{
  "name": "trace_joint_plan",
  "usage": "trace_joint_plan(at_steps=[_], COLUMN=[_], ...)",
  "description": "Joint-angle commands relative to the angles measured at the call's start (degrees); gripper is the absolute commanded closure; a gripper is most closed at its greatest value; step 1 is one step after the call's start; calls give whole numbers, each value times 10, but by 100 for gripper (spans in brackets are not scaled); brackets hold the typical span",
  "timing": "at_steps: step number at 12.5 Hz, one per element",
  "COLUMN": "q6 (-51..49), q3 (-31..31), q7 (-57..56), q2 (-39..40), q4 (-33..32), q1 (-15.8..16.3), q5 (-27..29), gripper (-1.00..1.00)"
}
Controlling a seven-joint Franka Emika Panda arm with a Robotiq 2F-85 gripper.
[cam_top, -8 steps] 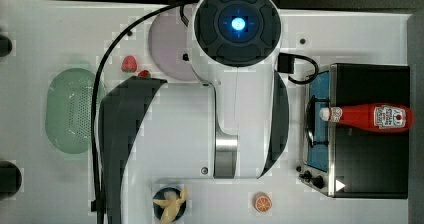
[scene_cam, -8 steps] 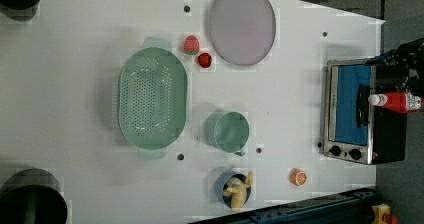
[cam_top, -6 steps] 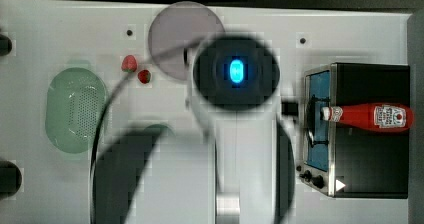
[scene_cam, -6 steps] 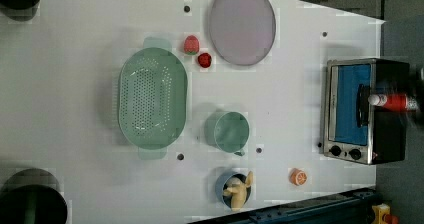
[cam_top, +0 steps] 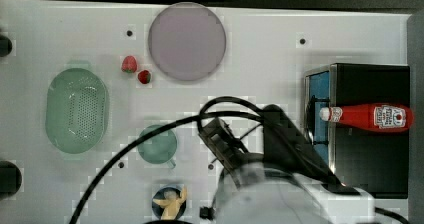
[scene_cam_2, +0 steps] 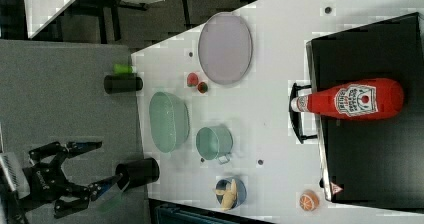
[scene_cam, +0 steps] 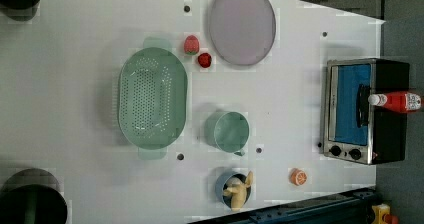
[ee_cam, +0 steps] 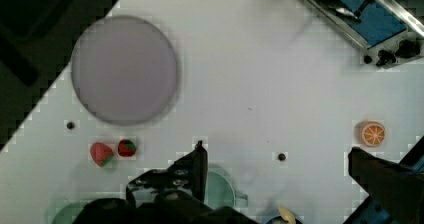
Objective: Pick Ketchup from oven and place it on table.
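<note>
Red Ketchup (cam_top: 372,117) lying flat on top of oven (cam_top: 370,169), cap over door edge. Untouched. Gripper (ee_cam: 275,171) spread wide, empty, well apart above table (cam_top: 260,69). Nothing done yet: approach, grasp, lift, set-down all remaining.

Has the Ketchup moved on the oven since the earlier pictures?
No. In the top view the Ketchup lies across the oven roof as before, its white cap by the door handle.
</note>
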Motion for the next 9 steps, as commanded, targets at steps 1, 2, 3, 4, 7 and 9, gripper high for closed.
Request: trace_joint_plan(at_steps=[1, 2, 3, 4, 7, 9], q6=[8, 17, 30, 48, 106, 154], q3=[-61, -81, -101, -121, -180, -215], q7=[6, 6, 5, 4, 4, 4], q2=[50, 61, 74, 89, 137, 174], q4=[-24, -24, -23, -23, -21, -16], q1=[-17, -21, -24, -27, -29, -30], q5=[-2, -2, -2, -2, -2, -2], gripper=[-100, -100, -100, -100, -100, -100])
